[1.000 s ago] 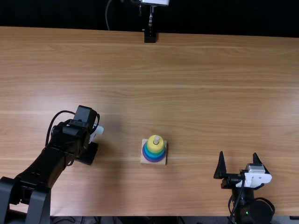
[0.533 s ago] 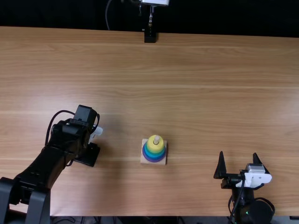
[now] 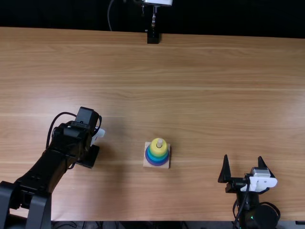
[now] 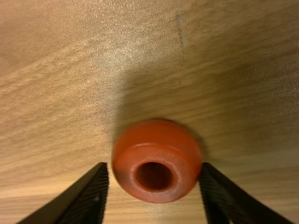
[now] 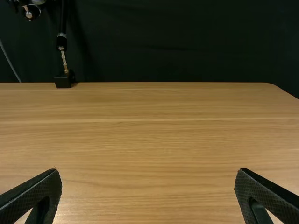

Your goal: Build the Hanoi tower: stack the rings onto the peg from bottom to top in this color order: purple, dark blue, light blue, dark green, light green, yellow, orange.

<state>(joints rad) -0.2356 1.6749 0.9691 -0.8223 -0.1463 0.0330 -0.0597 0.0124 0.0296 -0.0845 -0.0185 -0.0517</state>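
In the top view, my left gripper (image 3: 88,158) is low over the table left of the wooden base (image 3: 147,163). Around the peg (image 3: 159,141) sit a purple-blue ring (image 3: 157,164) at the bottom, blue and green ones above, and the yellow ring (image 3: 157,149) uppermost; the lower colors are hard to separate. In the left wrist view, the orange ring (image 4: 156,140) lies hole up between the fingers of my left gripper (image 4: 155,170), which is shut on its sides. My right gripper (image 3: 244,159) stands open right of the base; in the right wrist view, nothing is between the fingers of my right gripper (image 5: 148,175).
A black stand (image 3: 153,37) rises at the table's far edge. Bare wood (image 3: 200,157) lies between the peg base and my right gripper. The left arm's links extend from the table's near left corner.
The visible black finger of my left gripper shifted slightly outward, then back inward, around the same spot. My right arm and the ring stack have kept still.
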